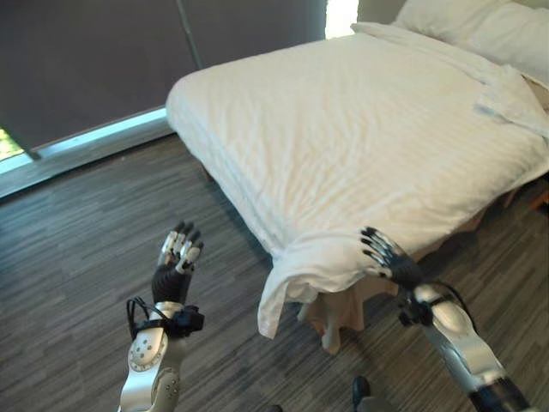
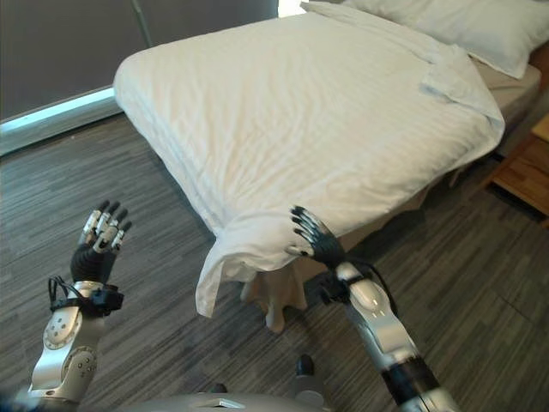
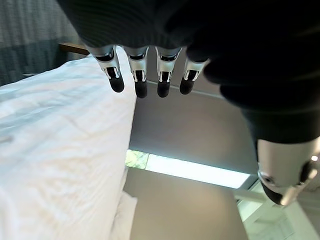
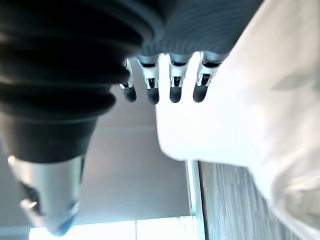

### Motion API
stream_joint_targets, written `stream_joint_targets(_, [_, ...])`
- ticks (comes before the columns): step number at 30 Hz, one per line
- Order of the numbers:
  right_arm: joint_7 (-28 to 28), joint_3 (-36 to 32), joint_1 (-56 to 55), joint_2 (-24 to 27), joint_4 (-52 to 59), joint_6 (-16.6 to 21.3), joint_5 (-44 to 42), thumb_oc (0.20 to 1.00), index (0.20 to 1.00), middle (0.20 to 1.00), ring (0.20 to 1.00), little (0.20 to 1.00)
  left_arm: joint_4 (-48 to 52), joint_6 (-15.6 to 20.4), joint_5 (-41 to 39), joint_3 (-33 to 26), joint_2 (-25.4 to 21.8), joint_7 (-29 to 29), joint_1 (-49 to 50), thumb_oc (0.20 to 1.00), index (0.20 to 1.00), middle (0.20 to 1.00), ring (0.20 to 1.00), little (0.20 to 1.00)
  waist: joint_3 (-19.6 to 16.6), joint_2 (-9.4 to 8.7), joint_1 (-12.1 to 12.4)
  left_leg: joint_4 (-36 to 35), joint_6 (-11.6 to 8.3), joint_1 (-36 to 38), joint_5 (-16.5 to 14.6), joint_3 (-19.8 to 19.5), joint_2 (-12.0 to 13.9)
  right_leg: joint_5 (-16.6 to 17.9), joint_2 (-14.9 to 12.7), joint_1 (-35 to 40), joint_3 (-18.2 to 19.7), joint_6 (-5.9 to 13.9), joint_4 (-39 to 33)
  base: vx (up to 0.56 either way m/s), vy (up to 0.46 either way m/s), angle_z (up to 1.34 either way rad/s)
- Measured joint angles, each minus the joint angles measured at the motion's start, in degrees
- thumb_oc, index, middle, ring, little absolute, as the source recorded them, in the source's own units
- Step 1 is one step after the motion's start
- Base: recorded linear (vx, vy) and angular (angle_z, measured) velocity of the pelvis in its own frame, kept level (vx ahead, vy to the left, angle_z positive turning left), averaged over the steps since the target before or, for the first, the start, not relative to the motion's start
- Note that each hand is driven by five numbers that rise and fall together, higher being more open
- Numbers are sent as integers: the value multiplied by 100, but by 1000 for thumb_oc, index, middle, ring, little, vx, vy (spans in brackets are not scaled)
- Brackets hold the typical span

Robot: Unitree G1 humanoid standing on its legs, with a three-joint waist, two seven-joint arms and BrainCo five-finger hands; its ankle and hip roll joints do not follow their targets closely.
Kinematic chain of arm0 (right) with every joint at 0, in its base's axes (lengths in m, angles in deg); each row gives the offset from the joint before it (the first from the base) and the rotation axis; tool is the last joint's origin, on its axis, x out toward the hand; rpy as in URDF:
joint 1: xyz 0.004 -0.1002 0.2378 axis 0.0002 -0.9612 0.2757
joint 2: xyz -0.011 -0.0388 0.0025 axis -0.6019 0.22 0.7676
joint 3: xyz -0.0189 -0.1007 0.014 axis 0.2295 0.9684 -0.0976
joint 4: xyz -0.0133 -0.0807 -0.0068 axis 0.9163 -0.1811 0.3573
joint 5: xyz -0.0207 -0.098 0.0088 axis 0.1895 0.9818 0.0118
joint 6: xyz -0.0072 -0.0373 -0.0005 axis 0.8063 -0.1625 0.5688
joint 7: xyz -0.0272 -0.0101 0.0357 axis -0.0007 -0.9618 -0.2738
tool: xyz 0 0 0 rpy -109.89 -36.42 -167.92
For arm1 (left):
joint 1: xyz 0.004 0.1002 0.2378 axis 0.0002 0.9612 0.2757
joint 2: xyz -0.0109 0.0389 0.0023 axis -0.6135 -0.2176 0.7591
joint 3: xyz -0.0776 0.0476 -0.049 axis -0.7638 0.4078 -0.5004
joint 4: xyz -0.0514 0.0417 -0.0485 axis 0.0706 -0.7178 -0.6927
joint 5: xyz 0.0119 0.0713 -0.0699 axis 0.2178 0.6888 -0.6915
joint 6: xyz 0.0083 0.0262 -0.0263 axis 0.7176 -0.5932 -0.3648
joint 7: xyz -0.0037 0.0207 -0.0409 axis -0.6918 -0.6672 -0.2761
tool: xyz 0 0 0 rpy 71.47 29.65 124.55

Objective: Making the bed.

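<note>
A white striped duvet (image 1: 360, 129) covers the bed (image 2: 515, 90), its near corner drooping loose toward the wood floor (image 1: 77, 249), pillows (image 2: 455, 26) at the head. The right hand (image 1: 386, 256), fingers straight, moves through the air near that corner; the left hand (image 1: 176, 257) hangs open over bare floor, holding nothing.

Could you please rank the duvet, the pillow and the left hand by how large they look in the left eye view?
1. duvet
2. pillow, cut off by the frame edge
3. left hand, smallest though nearest the camera
</note>
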Motion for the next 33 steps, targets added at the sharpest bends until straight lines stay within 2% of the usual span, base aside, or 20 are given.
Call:
stream_joint_targets(3, [-81, 411, 819, -143, -674, -31, 9, 200, 200, 200, 200, 200, -11, 20, -181, 51, 197, -21, -81, 1000, 1000, 1000, 1000, 1000, -23, -1, 112, 16, -55, 21, 3, -199, 98, 37, 132, 214, -225, -53, -180, 76, -86, 37])
stream_joint_targets(4, [-79, 431, 902, -174, -690, -39, 12, 200, 200, 200, 200, 200, -8, 30, -272, 97, 214, -11, -81, 1000, 1000, 1000, 1000, 1000, -21, 10, 210, 4, -82, 18, 21, -233, 133, 23, 162, 247, -272, -74, -180, 50, -71, 47])
stream_joint_targets(5, [-103, 581, 1187, -356, -901, -37, 12, 200, 200, 200, 200, 200, -36, 11, -495, 300, 375, 6, 60, 1000, 1000, 1000, 1000, 1000, -44, 14, 432, -40, -136, 79, 53, -445, 269, -48, 288, 398, -482, -166, -183, 25, -84, 48])
stream_joint_targets(6, [-118, 606, 1308, -485, -1042, -41, 9, 200, 200, 200, 200, 200, -35, 5, -521, 353, 369, 23, 130, 1000, 1000, 1000, 1000, 1000, -55, 5, 559, -39, -152, 55, 64, -501, 310, -66, 306, 418, -540, -191, -183, 10, -77, 46])
stream_joint_targets(9, [-223, 735, 1629, -843, -1570, -65, -55, 200, 200, 200, 200, 200, -66, -99, -540, 419, 307, 46, 242, 1000, 1000, 1000, 1000, 1000, -69, 8, 642, -12, -194, -42, 87, -705, 346, -107, 337, 459, -752, -216, -204, -26, -59, 31])
stream_joint_targets(11, [-331, 746, 1872, -1204, -2260, -75, -230, 200, 200, 200, 200, 200, -78, -132, -546, 494, 74, 52, 279, 1000, 1000, 1000, 1000, 1000, -51, 49, 824, -9, -225, -195, 132, -838, 347, -130, 322, 376, -866, -191, -196, -66, -48, 40])
stream_joint_targets(12, [-460, 734, 1934, -1224, -2468, -120, -231, 200, 200, 200, 200, 200, -78, -142, -601, 482, 2, 42, 280, 1000, 1000, 1000, 1000, 1000, -37, 79, 943, 25, -235, -290, 167, -919, 311, -124, 300, 298, -927, -196, -184, -113, -31, 37])
stream_joint_targets(14, [-553, 645, 2120, -1258, -2832, -120, -238, 200, 200, 200, 200, 200, -84, -141, -764, 464, -86, 33, 318, 1000, 1000, 1000, 1000, 1000, 11, 183, 989, 59, -258, -461, 227, -1046, 282, -83, 249, 228, -1056, -238, -192, -96, -8, 31])
stream_joint_targets(15, [-666, 507, 2291, -1252, -3137, -122, -241, 200, 200, 200, 200, 200, -93, -144, -765, 486, -169, 36, 319, 1000, 1000, 1000, 1000, 1000, 53, 254, 1088, 78, -256, -568, 263, -1085, 244, -54, 213, 140, -1073, -231, -195, -62, -1, 20])
stream_joint_targets(20, [-886, 97, 2937, -973, -3936, -137, -296, 200, 200, 200, 200, 200, -97, -142, -765, 579, -300, 50, 300, 1000, 1000, 1000, 1000, 1000, 294, 670, 1124, 72, -195, -903, 365, -1135, 175, 26, 130, -175, -1111, -201, -200, -82, 26, 7])
stream_joint_targets(23, [-1110, -391, 3474, -697, -4409, -142, -582, 200, 200, 200, 200, 200, -98, -138, -778, 699, -293, 55, 131, 1000, 1000, 1000, 1000, 1000, 424, 922, 1117, 64, -181, -1123, 433, -1123, 128, 118, 96, -415, -1085, -209, -186, 15, -1, -2])
stream_joint_targets(30, [-1165, -344, 3446, -464, -3538, -116, -907, 200, 200, 200, 200, 200, -264, -128, -929, 928, -267, 62, -138, 1000, 1000, 1000, 1000, 1000, 424, 939, 860, -54, -203, -978, 420, -890, 185, 118, 179, -444, -884, -210, -181, 75, -14, -17])
stream_joint_targets(33, [-1127, -134, 3254, -461, -2941, -86, -907, 200, 200, 200, 200, 200, -272, -145, -912, 1048, -257, 90, -385, 1000, 1000, 1000, 1000, 1000, 435, 901, 615, -75, -221, -849, 406, -799, 216, 115, 217, -389, -795, -215, -181, 40, -7, -16])
